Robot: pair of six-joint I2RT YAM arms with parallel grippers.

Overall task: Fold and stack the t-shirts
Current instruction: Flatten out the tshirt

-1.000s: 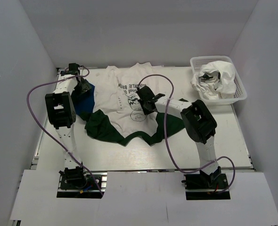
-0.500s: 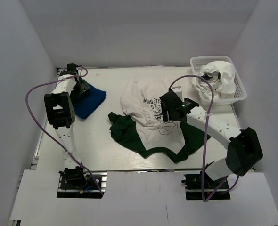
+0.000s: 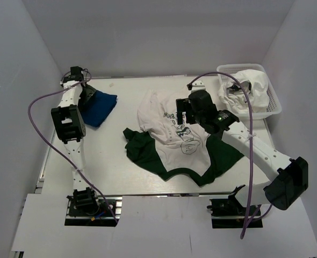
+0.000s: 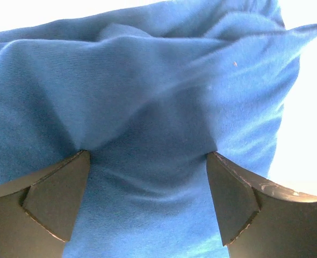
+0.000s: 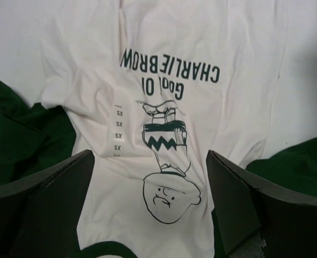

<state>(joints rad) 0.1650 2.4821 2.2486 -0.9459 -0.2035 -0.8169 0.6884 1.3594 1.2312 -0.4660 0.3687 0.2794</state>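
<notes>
Across the surface [image 3: 121,174] from the white basket [image 3: 275,105], at the far corner opposite it, the top view shows the royal-blue tee [image 3: 98,107] as a flat, folded packet with the left pincer [image 3: 86,92] pushed into its far end; between that packet and the basket lies the white tee [image 3: 172,131], print up, with its dark green sleeves bunched and partly tucked under. The right pincer [image 3: 182,114] hangs over its chest just beside the basket, and that arm's purple cable arcs above the basket's rim, so I judge a wide swing could catch it on the white cloth heaped there. In the left wrist view both fingers [image 4: 53,199] stand spread, tips sunk in blue cloth that puckers into ridges between them. Closing here would likely pinch several layers at once and lift a wad, not an edge, and a further push away from the basket could slide the tee off the surface. In the right wrist view the fingers [image 5: 45,204] are spread too, holding nothing, above the upside-down Charlie Brown drawing. The white body lies fairly smooth, but gripping mid-chest would probably tent it; a hem or shoulder looks safer
</notes>
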